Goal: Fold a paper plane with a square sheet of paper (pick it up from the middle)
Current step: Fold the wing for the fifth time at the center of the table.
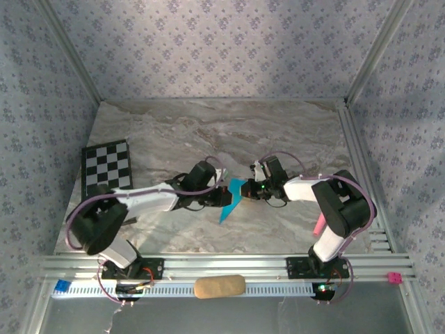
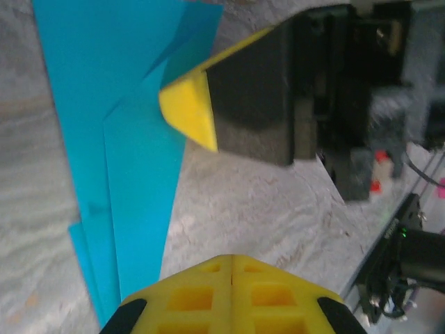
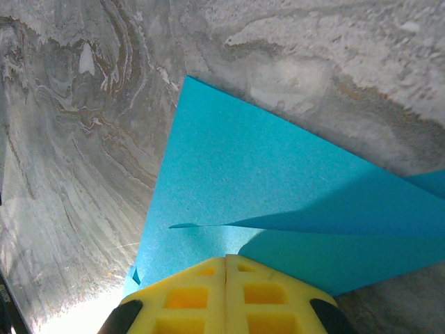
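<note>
Creased turquoise paper [image 1: 231, 200] lies mid-tabletop [image 1: 208, 132] between both arms, right pincer [image 3: 226, 268] pressed together pinching its wide end, seemingly to anchor it, left pincer [image 2: 231, 266] pressed together by the pointed end, probably flattening the crease, actual grip unclear.

Left fingers [image 2: 188, 299] and right fingers [image 3: 188, 299] are closed, facing each other.

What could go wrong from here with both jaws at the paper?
The paper is thin, with a flap lifting off it: sliding shut jaws across it might crumple it or skew the crease. The right jaws sit close beside the left jaws, so a small move may knock them together.
</note>
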